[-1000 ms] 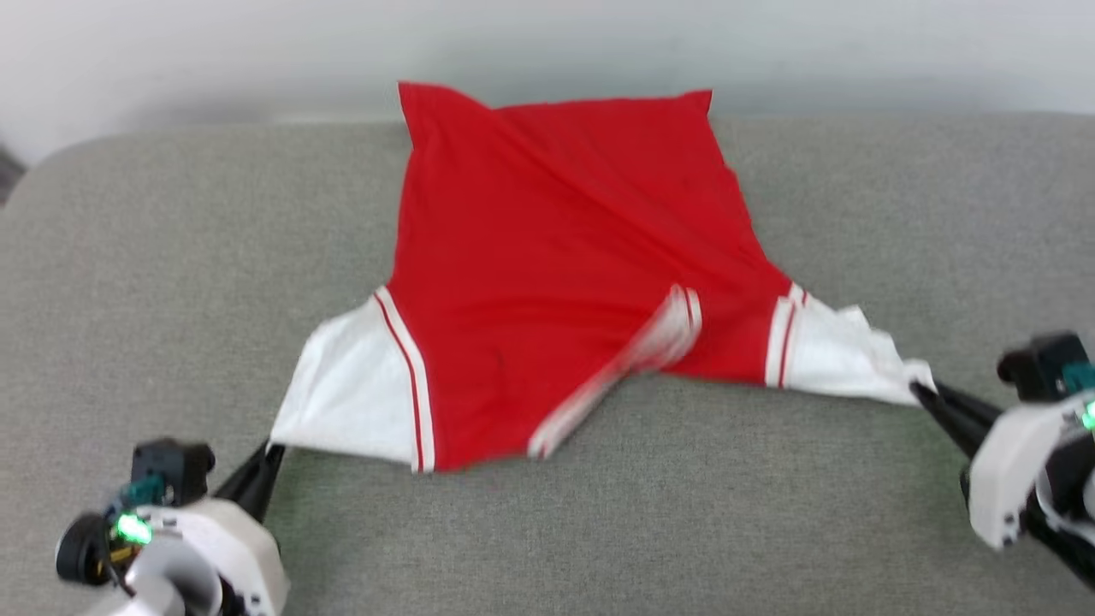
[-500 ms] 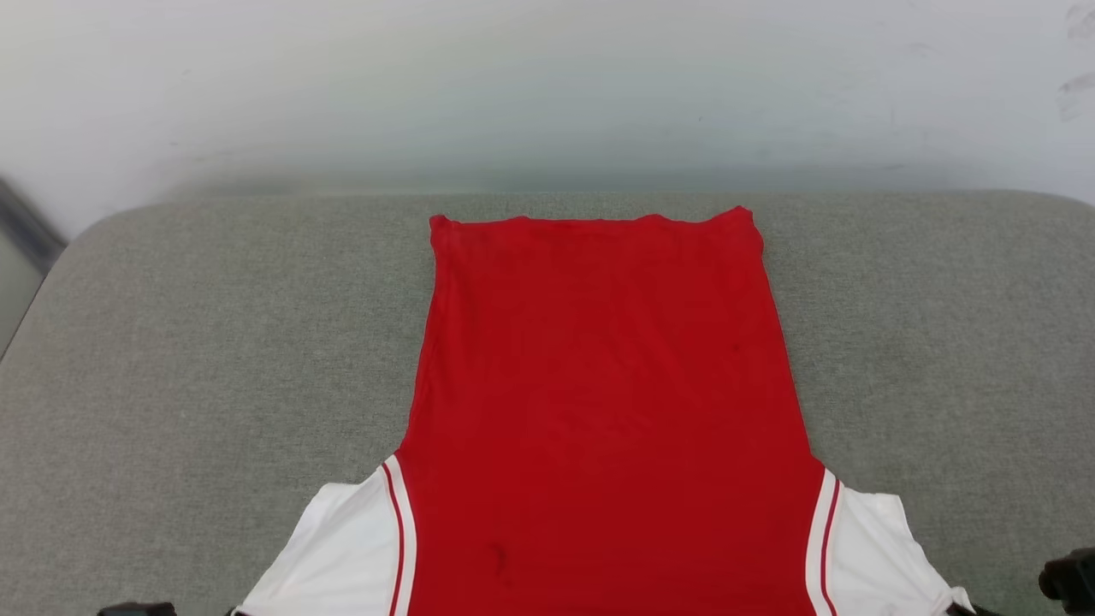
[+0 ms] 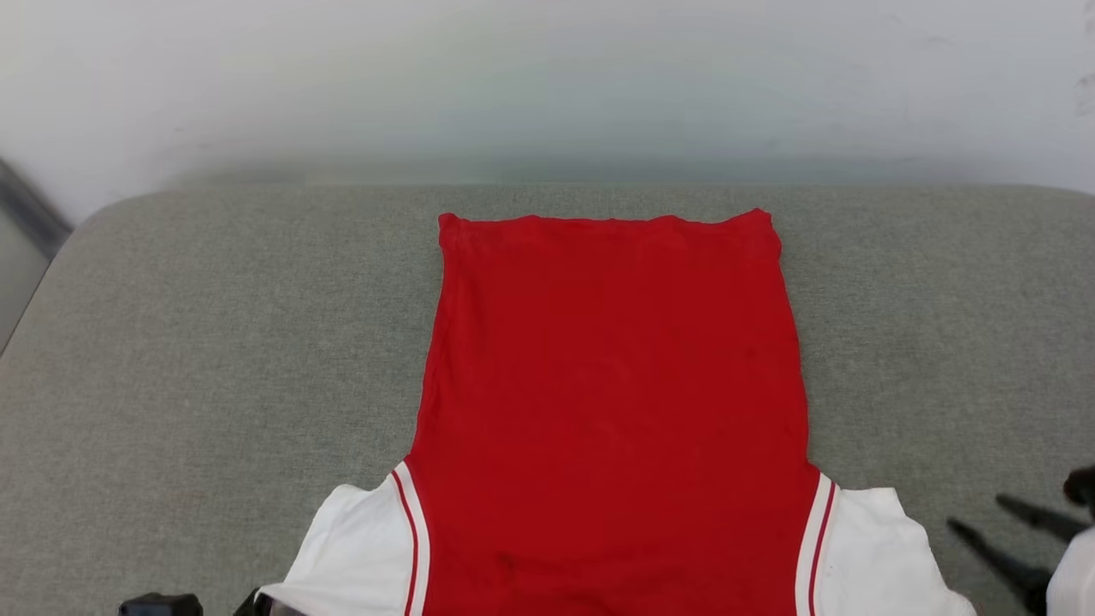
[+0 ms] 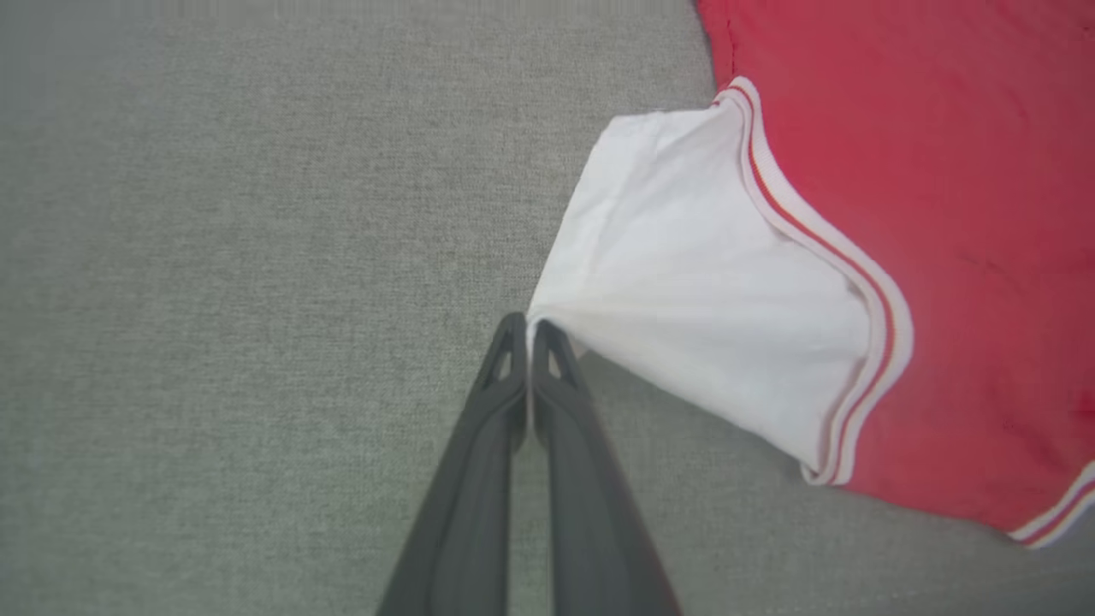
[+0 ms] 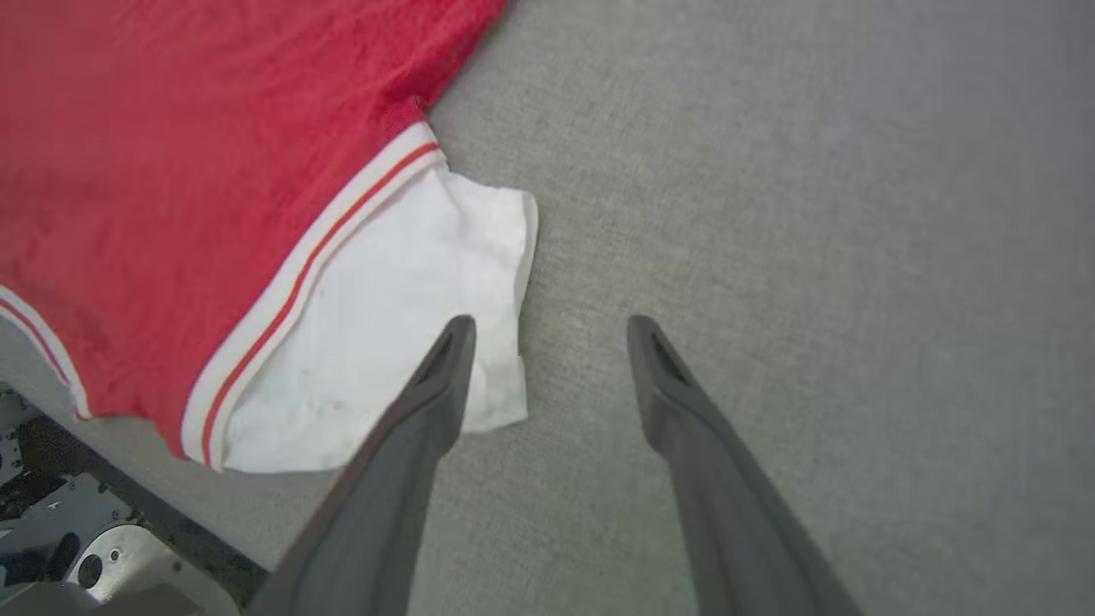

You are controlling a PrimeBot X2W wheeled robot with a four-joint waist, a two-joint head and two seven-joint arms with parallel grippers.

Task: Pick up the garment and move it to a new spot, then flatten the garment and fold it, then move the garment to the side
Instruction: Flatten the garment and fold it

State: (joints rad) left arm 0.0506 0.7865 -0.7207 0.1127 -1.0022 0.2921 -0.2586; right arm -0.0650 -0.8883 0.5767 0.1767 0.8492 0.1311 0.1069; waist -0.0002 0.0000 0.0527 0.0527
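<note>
The garment (image 3: 612,385), a red jersey with white short sleeves, lies spread flat on the grey cloth surface (image 3: 214,342), with its hem at the far end and its plain side up. My left gripper (image 4: 530,329) is shut on the corner of the white left sleeve (image 4: 684,274). My right gripper (image 5: 552,323) stands open some way above the surface, one finger over the edge of the right sleeve (image 5: 385,342) and nothing between the fingers. In the head view the right gripper (image 3: 975,510) sits just right of that sleeve (image 3: 873,547).
A white wall (image 3: 547,85) rises behind the grey surface's far edge. The surface has rounded corners, with a dark gap at the far left (image 3: 26,222). Bare grey cloth lies on both sides of the garment. Part of the robot's base (image 5: 85,556) shows below the near edge.
The head camera has shifted. The garment, stretched and rumpled a second ago, now lies flat. My right gripper has let go of the right sleeve and opened; the left still holds its sleeve.
</note>
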